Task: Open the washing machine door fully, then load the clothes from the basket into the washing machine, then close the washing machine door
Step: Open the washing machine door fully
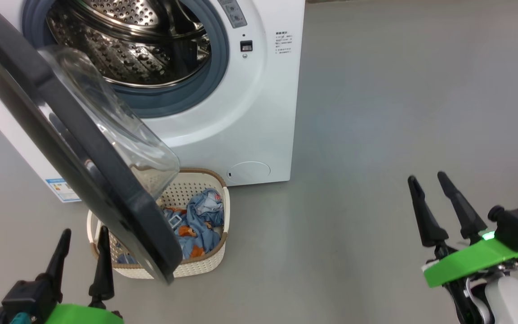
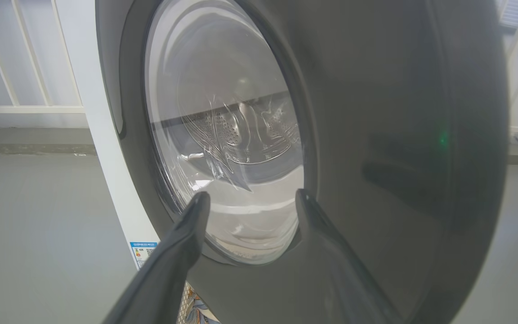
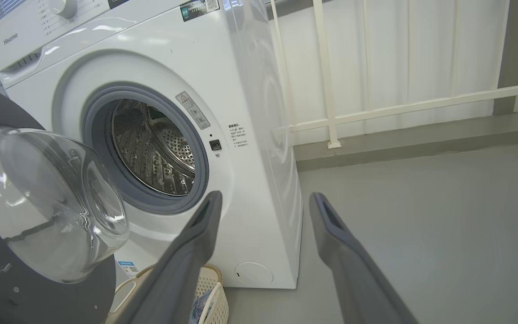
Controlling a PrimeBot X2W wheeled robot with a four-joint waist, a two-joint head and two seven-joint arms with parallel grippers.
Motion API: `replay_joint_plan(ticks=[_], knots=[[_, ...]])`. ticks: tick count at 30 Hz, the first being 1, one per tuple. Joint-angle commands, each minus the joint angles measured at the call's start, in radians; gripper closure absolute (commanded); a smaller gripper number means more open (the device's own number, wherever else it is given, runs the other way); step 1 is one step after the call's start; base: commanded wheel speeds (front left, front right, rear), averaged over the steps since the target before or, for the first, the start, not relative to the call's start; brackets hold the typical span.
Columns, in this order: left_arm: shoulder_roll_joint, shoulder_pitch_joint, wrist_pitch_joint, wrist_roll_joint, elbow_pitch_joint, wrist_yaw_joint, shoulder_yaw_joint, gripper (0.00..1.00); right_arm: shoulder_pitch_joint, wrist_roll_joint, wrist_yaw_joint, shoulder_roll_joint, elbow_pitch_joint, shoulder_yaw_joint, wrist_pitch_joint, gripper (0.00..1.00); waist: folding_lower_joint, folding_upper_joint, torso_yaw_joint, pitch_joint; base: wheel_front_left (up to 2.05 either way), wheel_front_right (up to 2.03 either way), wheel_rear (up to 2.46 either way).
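Black glossy washing machine door (image 1: pixel 119 202) stands open, drum (image 1: pixel 137 49) exposed, both pincers released.
Left gripper (image 1: pixel 84 230) sits low at left, fingers spread and empty, near the door's outer face. The door overhangs the left part of the basket (image 1: pixel 200 265), which sits on the floor against the washing machine (image 1: pixel 259 112), with the clothes (image 1: pixel 198 220) inside it. Right gripper (image 1: pixel 426 177), well apart at far right over grey floor, fingers apart, holds nothing.

The round glossy black door (image 1: pixel 142 225) stands open, seemingly over the cream perforated plastic basket (image 1: pixel 200 265) of light-blue printed clothes (image 1: pixel 200 220).
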Motion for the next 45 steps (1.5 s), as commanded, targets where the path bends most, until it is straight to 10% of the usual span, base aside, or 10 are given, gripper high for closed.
replay_joint_plan(ticks=[1, 22, 45], knots=[[0.012, -0.001, -0.006, 0.013, -0.030, 0.002, 0.036, 0.00, 0.022, -0.042, 0.002, 0.006, -0.041, 0.001, -0.009, 0.00, 0.0000, 0.0000, -0.002, 0.000, 0.00, 0.00, 0.00], [0.004, 0.065, -0.006, 0.015, -0.069, 0.022, 0.024, 0.00, 0.213, -0.324, 0.002, 0.128, -0.135, -0.140, -0.009, 0.00, 0.0000, 0.0000, 0.006, -0.016, 0.00, 0.00, 0.00], [0.003, 0.078, -0.006, -0.009, -0.079, 0.045, 0.004, 0.00, 0.236, -0.376, 0.002, 0.161, -0.128, -0.157, -0.009, 0.00, 0.0000, 0.0000, 0.022, -0.013, 0.00, 0.00, 0.00]])
